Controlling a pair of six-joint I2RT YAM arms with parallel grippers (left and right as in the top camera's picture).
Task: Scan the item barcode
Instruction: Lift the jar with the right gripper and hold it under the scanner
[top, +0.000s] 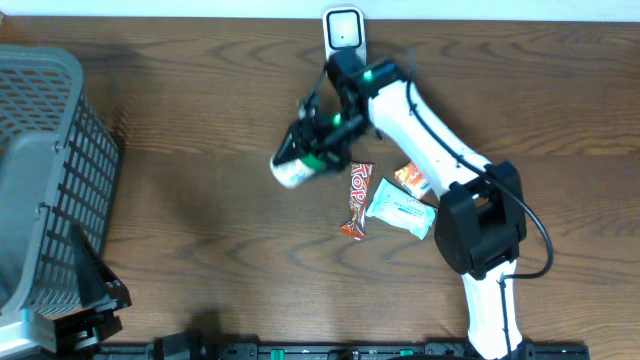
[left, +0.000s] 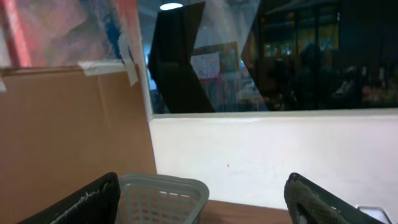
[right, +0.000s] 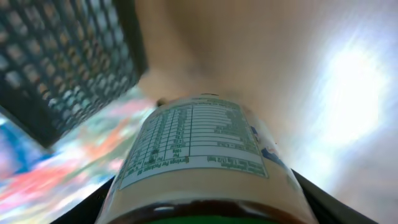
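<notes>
Bottle (top: 293, 170): cylindrical, cream-coloured, with a printed label. It is held sideways over the dark wood-grain bench (top: 200, 220), clamped in the right tool (top: 318, 148), near the white rounded scanner (top: 343, 30).
Left tool (left: 199, 208): fingers spread wide, holding nothing.
Basket (top: 50, 170): grey plastic lattice, far left.
Wrappers (top: 357, 200): three, crinkled, beside the bottle.

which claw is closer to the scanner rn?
Right. The right claw holds the bottle a short way in front of the scanner. The left claw is open, far off to the left by the basket.
</notes>
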